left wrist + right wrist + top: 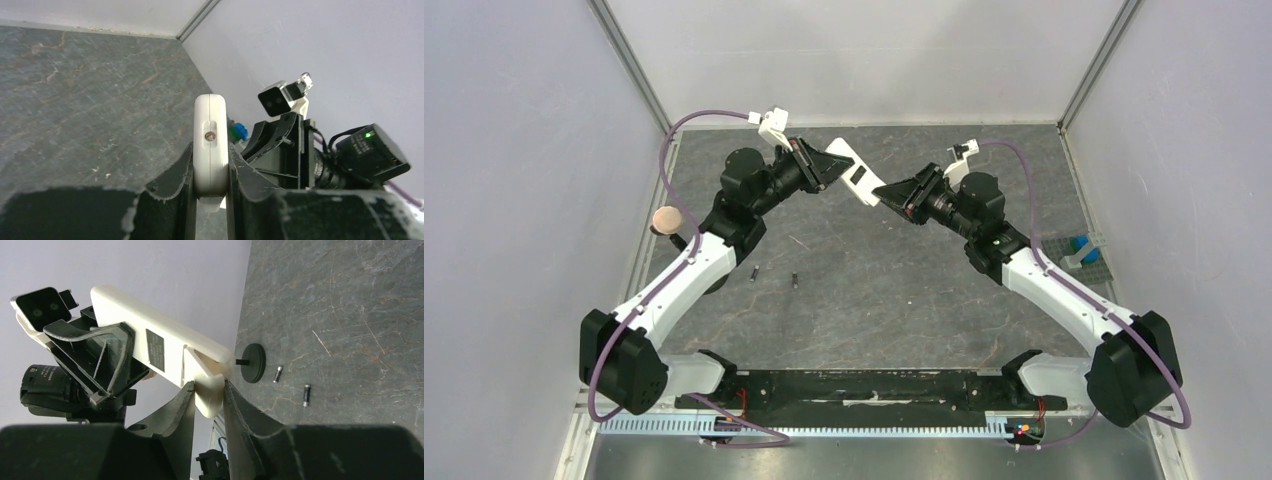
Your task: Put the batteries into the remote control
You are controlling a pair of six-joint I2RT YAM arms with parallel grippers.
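Note:
The white remote control (pixel 854 172) is held in the air at mid-back, slanting between both grippers, plain back and a dark label facing up. My left gripper (pixel 829 165) is shut on its upper end; in the left wrist view the remote (pixel 210 125) stands edge-on between the fingers (pixel 175 172). My right gripper (pixel 886 195) is shut on a small white cover piece (pixel 207 392) that juts from the lower end of the remote (pixel 150 335). Two dark batteries (pixel 753 272) (pixel 794 280) lie on the table left of centre, also in the right wrist view (pixel 278 374) (pixel 306 395).
A peach ball on a black stand (pixel 667 220) sits at the table's left edge; its round black base shows in the right wrist view (pixel 252 362). A blue object on a small rack (pixel 1081 250) sits at the right edge. Grey walls enclose the table.

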